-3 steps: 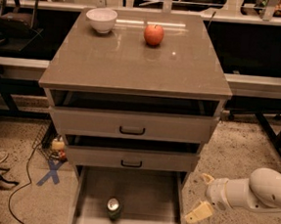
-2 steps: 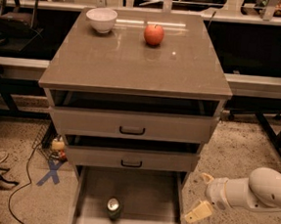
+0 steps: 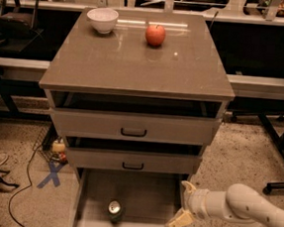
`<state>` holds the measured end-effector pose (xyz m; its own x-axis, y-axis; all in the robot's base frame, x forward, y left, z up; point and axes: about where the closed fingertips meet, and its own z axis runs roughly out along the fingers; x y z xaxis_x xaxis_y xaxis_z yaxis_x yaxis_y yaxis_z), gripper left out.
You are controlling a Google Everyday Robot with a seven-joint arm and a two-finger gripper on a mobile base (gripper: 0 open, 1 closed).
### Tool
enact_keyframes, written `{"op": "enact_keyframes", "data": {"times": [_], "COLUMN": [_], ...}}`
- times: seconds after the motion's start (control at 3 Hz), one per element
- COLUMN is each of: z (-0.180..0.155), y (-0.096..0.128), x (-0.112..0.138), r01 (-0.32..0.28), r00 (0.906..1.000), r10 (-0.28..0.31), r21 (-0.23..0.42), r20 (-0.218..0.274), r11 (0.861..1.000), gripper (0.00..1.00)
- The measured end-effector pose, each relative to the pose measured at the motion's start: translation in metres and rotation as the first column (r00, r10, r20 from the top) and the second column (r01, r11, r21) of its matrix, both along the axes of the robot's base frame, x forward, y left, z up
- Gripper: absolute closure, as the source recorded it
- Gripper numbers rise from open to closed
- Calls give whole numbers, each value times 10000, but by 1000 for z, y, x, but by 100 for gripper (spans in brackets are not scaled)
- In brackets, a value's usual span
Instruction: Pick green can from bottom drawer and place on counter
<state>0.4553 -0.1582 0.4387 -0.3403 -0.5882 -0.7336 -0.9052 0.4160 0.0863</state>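
The green can [image 3: 115, 210] stands upright in the open bottom drawer [image 3: 145, 193], near the drawer's front and left of its middle, silver top showing. My gripper [image 3: 184, 204] is at the drawer's right wall, to the right of the can and well apart from it. Its two tan fingers are spread, one high and one low, with nothing between them. The white arm comes in from the lower right. The counter [image 3: 136, 60] is the flat grey-brown top of the cabinet above.
A white bowl [image 3: 102, 19] and a red apple [image 3: 155, 34] sit at the back of the counter. Two drawers with black handles [image 3: 133, 132] are above the bottom drawer. Cables and a blue X mark [image 3: 52, 174] lie on the floor at left. Chair legs stand at right.
The gripper has shifted slightly left toward the drawer's right wall. The can, the apple and the bowl have not moved.
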Motion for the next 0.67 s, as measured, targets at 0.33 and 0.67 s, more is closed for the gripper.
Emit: {"op": "enact_keyframes", "data": {"times": [0.33, 0.67], "z": [-59, -122], "y": [28, 74], "x": [8, 1], "r01": [-310, -935], "r00": [9975, 9940], "r10": [277, 849], "r21": [519, 1326], "r20": [648, 696], "r11": [9982, 9867], "gripper": [0, 0]}}
